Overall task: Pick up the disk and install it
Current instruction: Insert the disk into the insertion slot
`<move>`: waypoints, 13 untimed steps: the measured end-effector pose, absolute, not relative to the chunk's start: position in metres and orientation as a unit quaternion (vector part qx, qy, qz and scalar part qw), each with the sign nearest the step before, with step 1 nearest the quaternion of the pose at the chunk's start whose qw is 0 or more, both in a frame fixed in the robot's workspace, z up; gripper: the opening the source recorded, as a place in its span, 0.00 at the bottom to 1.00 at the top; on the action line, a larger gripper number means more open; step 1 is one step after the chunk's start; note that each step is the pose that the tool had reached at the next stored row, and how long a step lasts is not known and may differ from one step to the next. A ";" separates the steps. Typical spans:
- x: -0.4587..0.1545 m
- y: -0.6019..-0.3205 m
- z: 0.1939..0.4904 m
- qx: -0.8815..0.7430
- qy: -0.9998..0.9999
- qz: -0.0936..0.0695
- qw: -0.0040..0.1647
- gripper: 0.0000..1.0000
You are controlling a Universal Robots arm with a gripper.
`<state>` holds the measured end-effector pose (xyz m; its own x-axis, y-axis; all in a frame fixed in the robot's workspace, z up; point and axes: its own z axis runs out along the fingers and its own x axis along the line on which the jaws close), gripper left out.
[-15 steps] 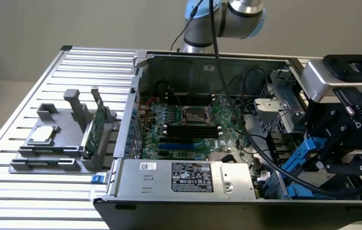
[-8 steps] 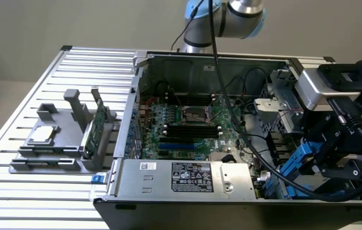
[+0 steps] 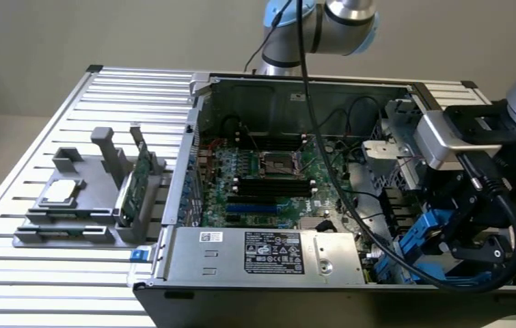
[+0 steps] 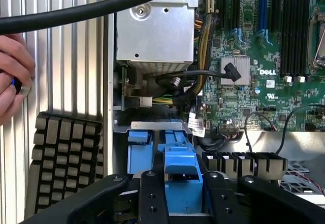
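Note:
The disk [image 4: 182,155] shows as a bright blue plastic frame standing in the drive bay at the corner of the open computer case [image 3: 194,137]. My gripper [image 4: 182,177] reaches down over it, and the black fingers [image 4: 151,193] sit tight against both sides of the blue piece. In the exterior view the gripper [image 3: 454,239] hangs low at the case's near corner on the exterior view's right, with the disk's blue rails [image 3: 419,236] beside and below it. The disk's metal body is hidden.
A second blue carrier [image 4: 138,150] stands beside the held one. The power supply [image 3: 267,253] and motherboard [image 3: 267,174] lie close by. A thick black cable [image 4: 101,8] crosses overhead. A person's hand [image 4: 12,76] rests outside the case. A grey fixture [image 3: 75,219] holds a green card [image 3: 139,181].

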<state>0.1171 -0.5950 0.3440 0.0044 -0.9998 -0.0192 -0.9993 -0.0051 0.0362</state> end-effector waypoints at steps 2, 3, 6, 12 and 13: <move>0.117 -0.595 0.341 0.710 -0.704 -0.019 0.007 0.33; 0.117 -0.595 0.340 0.710 -0.703 -0.019 0.007 0.33; 0.117 -0.595 0.337 0.712 -0.702 -0.017 0.009 0.33; 0.117 -0.594 0.331 0.715 -0.699 -0.013 0.013 0.34; 0.117 -0.594 0.330 0.715 -0.699 -0.012 0.014 0.34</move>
